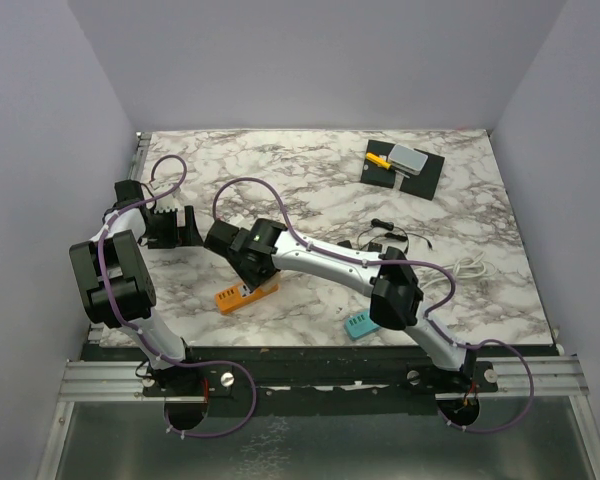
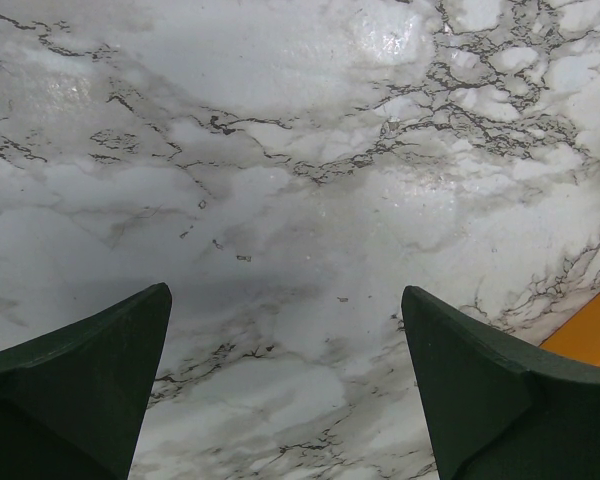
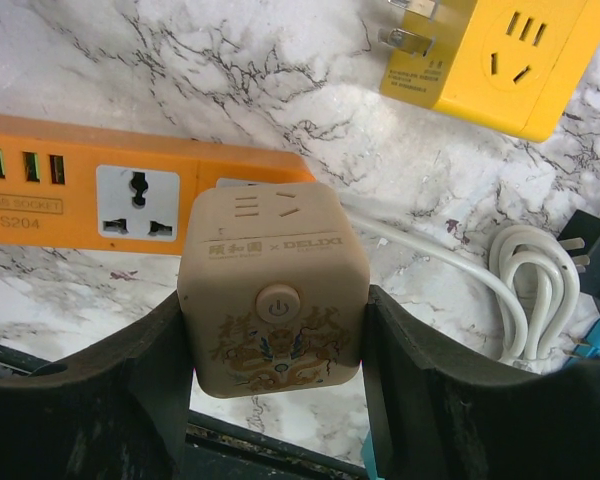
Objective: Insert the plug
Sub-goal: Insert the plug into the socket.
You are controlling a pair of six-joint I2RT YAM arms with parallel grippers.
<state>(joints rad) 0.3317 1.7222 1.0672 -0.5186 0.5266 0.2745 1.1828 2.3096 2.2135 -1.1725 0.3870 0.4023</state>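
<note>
My right gripper is shut on a beige cube plug adapter with a round power button and a dragon print. The cube stands over the right end of an orange power strip, beside its white universal socket. I cannot tell whether its prongs are in the strip. In the top view the right gripper hangs over the orange strip at the table's front left. My left gripper is open and empty above bare marble, left of the strip in the top view.
A yellow cube adapter lies beyond the strip. A coiled white cable, a black plug and a teal adapter lie to the right. A black pad with a grey adapter sits at the back right.
</note>
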